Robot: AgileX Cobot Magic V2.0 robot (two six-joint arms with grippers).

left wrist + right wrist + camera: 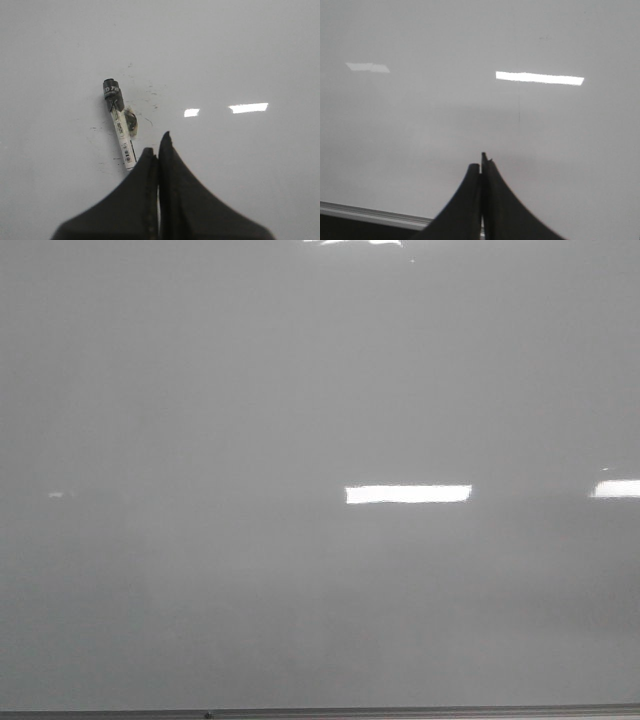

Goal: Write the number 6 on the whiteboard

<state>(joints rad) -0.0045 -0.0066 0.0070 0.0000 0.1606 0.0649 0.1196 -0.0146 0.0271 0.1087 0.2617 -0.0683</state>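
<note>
Glossy whiteboard (200,420) fills my front view, with no number 6 on it yet. A marker (119,121) lies at eleven o'clock of my closed, empty left gripper (158,150); my right gripper (482,167) is likewise pinched shut on nothing. I am probably at the pickup step: next I must open the left jaws around the marker.

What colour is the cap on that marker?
Black, on a white barrel; the marker shows best in the left wrist view.

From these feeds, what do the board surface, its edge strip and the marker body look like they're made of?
The large pale grey whiteboard looks glossy and coated, probably melamine or painted steel: it mirrors sharp white light bars. Its thin grey frame edge looks like brushed aluminium, though that is blurred. The white black-capped marker pen appears to be smooth plastic with a printed label.
</note>
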